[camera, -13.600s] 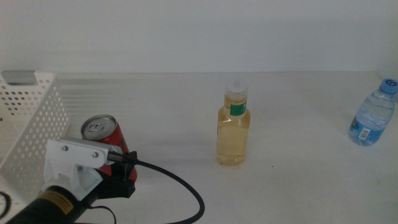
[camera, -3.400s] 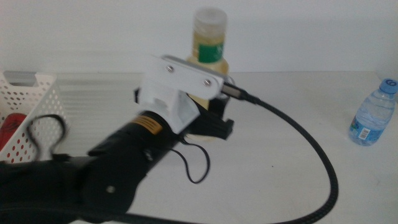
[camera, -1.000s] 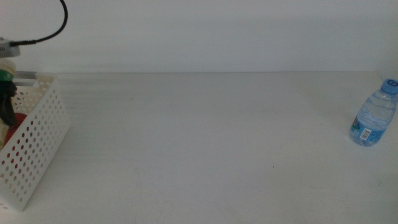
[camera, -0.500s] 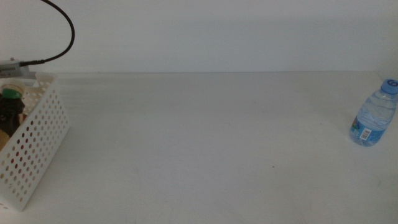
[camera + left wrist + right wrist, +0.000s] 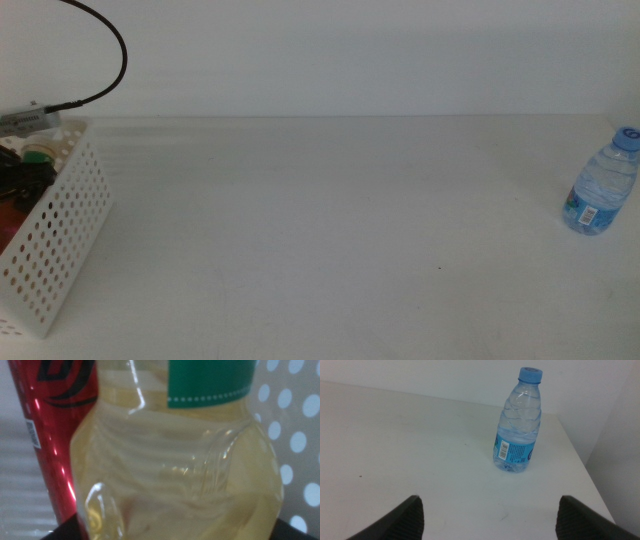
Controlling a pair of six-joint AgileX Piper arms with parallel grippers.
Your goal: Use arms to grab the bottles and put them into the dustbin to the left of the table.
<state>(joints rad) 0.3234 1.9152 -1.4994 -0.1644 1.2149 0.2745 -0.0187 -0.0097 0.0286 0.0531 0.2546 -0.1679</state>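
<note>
1. The step in hand looks like the drop of the yellow-liquid bottle (image 5: 175, 460) into the dustbin (image 5: 62, 235), which sits at about 9 o'clock at the edge of the middle view.
2. The left gripper (image 5: 22, 178) is down inside the dustbin; only dark parts and its black cable (image 5: 100, 45) show above the rim.
3. In the left wrist view the yellow-liquid bottle fills the picture, its green label (image 5: 212, 380) near the neck, with dark jaw tips just visible on either side of its base. The jaws seem to be clamped on it, though I judge this from closeness rather than clear contact.
4. The red can (image 5: 55, 435) lies just beside the bottle, touching or nearly so, with the perforated bin wall behind them.
5. The water bottle (image 5: 598, 183) stands upright at about 3 o'clock on the table (image 5: 330, 230), well apart from the dustbin.
6. The right gripper (image 5: 487, 515) is out of the middle view; its wrist view shows its jaws spread wide, with the water bottle near and ahead of them, slightly off centre.
7. Next, the left jaws need to part and lift clear without catching the can. Then the right gripper should advance, centre on the water bottle's body and close gently, since the light bottle could tip.
</note>
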